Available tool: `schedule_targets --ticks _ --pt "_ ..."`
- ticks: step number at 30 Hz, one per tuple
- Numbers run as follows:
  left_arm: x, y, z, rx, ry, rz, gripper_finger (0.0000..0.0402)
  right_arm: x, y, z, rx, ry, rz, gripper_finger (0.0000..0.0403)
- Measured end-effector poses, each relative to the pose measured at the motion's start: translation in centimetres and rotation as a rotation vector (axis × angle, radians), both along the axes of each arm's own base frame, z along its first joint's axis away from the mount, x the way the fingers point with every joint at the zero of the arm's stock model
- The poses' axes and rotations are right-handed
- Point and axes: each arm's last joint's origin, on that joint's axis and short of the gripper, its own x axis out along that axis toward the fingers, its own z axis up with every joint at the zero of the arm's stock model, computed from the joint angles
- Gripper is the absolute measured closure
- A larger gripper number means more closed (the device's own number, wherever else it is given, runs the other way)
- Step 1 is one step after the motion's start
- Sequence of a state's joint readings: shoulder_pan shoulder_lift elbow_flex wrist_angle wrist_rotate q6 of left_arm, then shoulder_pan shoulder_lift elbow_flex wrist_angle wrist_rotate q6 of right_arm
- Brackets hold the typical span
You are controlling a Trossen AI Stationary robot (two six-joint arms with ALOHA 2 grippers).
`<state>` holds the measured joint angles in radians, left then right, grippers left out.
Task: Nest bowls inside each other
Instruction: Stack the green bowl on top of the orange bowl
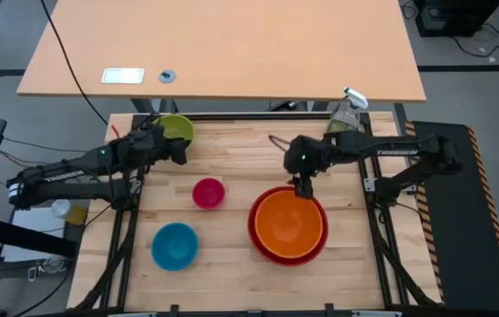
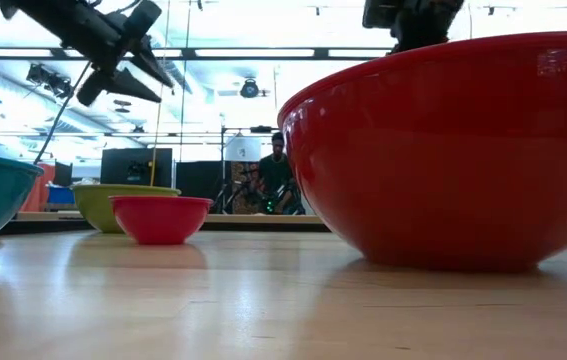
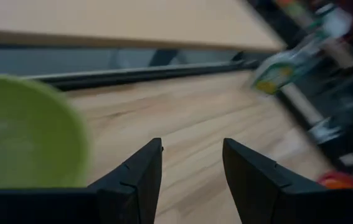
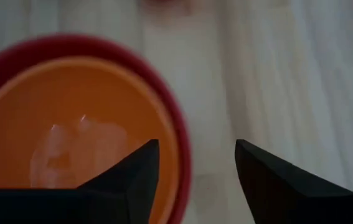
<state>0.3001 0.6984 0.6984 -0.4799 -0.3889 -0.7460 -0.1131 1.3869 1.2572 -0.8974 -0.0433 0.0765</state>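
The orange bowl [image 1: 289, 222] sits nested in the red bowl [image 1: 258, 236] at the table's near right. The small pink bowl [image 1: 208, 193] stands at the middle and the blue bowl [image 1: 175, 246] at the near left. The lime green bowl [image 1: 176, 129] stands at the far left. All of them are upright on their bases. My right gripper [image 4: 196, 144] hangs open above the far rim of the orange and red bowls, holding nothing. My left gripper [image 3: 192, 144] is open beside the green bowl [image 3: 20, 130], clear of it and raised above the table.
A clear spray bottle [image 1: 348, 110] stands at the table's far right corner. Bare wood [image 1: 240, 154] lies between the green bowl and the right arm. A larger tan table [image 1: 231, 44] stands beyond the far edge. In the low view, a person [image 2: 275, 175] sits in the room behind.
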Motion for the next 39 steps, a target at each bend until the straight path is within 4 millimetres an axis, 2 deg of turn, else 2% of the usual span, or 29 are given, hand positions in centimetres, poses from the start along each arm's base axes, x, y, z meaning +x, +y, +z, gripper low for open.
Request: schedule_targets --ticks 4,7,14,19,24,31,34,39 --pt "-1.3 0.3 1.6 -0.09 0.136 0.082 0.0229 -0.7 -1.7 0.9 0.017 -0.056 -0.065 0.0195" --pt "-2.4 0.6 2.1 -0.168 0.198 0.175 0.0229 -0.9 -2.9 1.4 0.008 -0.108 -0.103 0.0199" --pt "-4.9 1.3 0.7 -0.361 0.336 0.358 0.023 -0.1 -4.7 1.2 0.019 -0.169 -0.108 0.0201" --pt "-5.6 2.5 0.5 -0.396 0.376 0.406 0.0223 0.9 -5.0 1.2 0.017 -0.235 -0.093 0.0201" --pt "-5.7 4.5 -0.4 -0.464 0.456 0.359 0.021 1.8 -4.7 1.3 0.016 -0.294 -0.069 0.0202" --pt "-5.6 7.8 -4.3 -0.586 0.448 0.236 0.0207 2.3 -3.3 1.5 0.041 -0.324 -0.041 0.0202" --pt "-5.3 8.2 -4.8 -0.554 0.505 0.103 0.0207 2.2 -2.8 1.3 0.042 -0.285 -0.039 0.0202" --pt "-4.0 7.7 -4.0 -0.39 0.628 -0.166 0.0209 1.9 -2.7 1.0 0.043 -0.238 -0.07 0.0202"
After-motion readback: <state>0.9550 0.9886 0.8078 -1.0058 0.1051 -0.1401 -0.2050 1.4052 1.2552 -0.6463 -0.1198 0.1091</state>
